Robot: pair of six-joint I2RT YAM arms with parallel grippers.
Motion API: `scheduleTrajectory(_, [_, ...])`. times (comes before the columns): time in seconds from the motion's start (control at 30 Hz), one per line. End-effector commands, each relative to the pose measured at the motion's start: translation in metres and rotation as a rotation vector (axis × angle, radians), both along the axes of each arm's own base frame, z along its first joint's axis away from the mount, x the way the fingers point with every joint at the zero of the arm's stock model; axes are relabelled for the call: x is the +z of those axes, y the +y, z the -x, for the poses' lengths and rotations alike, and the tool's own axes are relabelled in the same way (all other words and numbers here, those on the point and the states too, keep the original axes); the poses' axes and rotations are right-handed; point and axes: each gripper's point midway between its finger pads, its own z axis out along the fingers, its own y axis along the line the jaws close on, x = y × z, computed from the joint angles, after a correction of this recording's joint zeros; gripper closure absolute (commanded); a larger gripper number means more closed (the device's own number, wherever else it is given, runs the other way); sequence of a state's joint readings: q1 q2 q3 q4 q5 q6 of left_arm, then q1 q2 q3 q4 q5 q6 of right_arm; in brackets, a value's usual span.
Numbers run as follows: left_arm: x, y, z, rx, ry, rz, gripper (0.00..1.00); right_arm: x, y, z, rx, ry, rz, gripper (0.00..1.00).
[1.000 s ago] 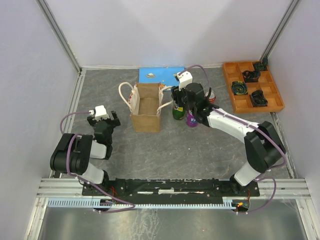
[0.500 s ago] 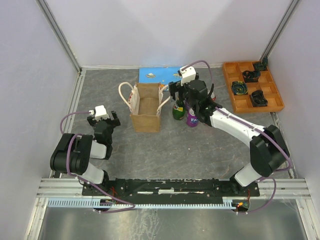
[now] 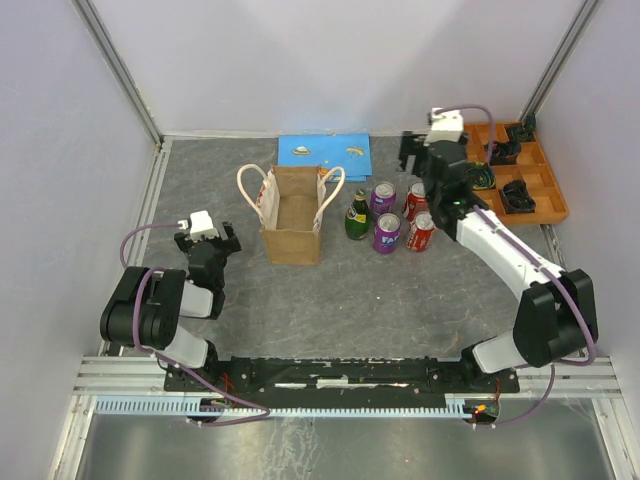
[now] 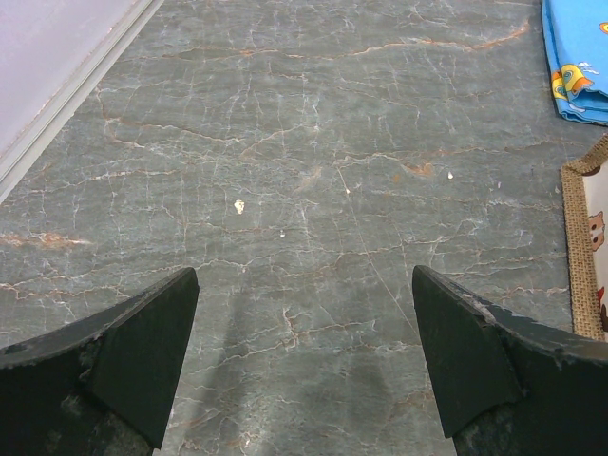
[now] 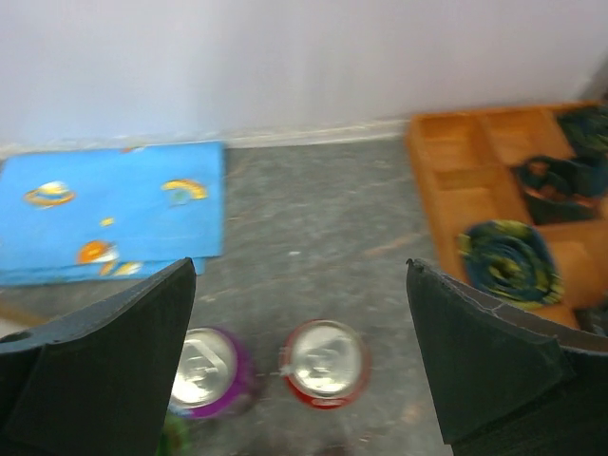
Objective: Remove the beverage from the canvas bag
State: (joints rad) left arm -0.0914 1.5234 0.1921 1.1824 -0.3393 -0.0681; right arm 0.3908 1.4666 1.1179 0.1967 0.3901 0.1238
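The tan canvas bag (image 3: 293, 218) stands upright with its top open, and what shows of its inside is brown lining. To its right stand a green bottle (image 3: 357, 217), two purple cans (image 3: 385, 234) and two red cans (image 3: 421, 232). My right gripper (image 3: 424, 152) hangs open above and behind the cans, holding nothing. Its wrist view shows a red can (image 5: 325, 363) and a purple can (image 5: 207, 370) below the open right gripper (image 5: 300, 271). My left gripper (image 3: 207, 234) rests open to the left of the bag. The left wrist view shows the left gripper (image 4: 304, 323) over bare table, with the bag's edge (image 4: 587, 249) at the right.
A folded blue cloth (image 3: 323, 150) lies behind the bag. An orange compartment tray (image 3: 470, 145) with dark items sits at the back right, close to my right gripper. White walls enclose the grey marbled table (image 3: 350, 290) on three sides.
My right gripper has opened and let go of the green bottle beside the bag. It then rose and swung right and back toward the orange tray. The left arm has not moved.
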Motion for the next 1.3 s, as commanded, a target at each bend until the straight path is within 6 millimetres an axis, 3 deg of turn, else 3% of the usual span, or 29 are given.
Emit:
scheduleTrajectory(0.0, [0.018, 0.004, -0.008, 0.016, -0.059, -0.031, 0.01, 0.001, -0.071, 0.009, -0.198, -0.011, -0.057, 0.01])
scheduleTrajectory(0.27, [0.019, 0.003, -0.008, 0.015, -0.059, -0.031, 0.01, -0.040, -0.183, 0.056, -0.489, 0.027, -0.102, 0.01])
scheduleTrajectory(0.4, [0.019, 0.004, -0.008, 0.016, -0.060, -0.031, 0.01, -0.055, -0.217, 0.088, -0.612, 0.033, -0.082, 0.01])
scheduleTrajectory(0.6, [0.019, 0.004, -0.008, 0.016, -0.061, -0.031, 0.01, -0.079, -0.230, 0.123, -0.721, 0.112, -0.069, 0.01])
scheduleTrajectory(0.8, [0.019, 0.003, -0.008, 0.015, -0.061, -0.031, 0.01, -0.099, -0.244, 0.175, -0.903, 0.178, -0.104, 0.01])
scheduleTrajectory(1.0, [0.019, 0.004, -0.008, 0.016, -0.061, -0.031, 0.01, -0.102, -0.256, 0.216, -1.042, 0.229, -0.078, 0.01])
scheduleTrajectory(1.27, [0.018, 0.003, -0.008, 0.014, -0.059, -0.031, 0.01, -0.103, -0.259, 0.244, -1.129, 0.294, -0.078, 0.01])
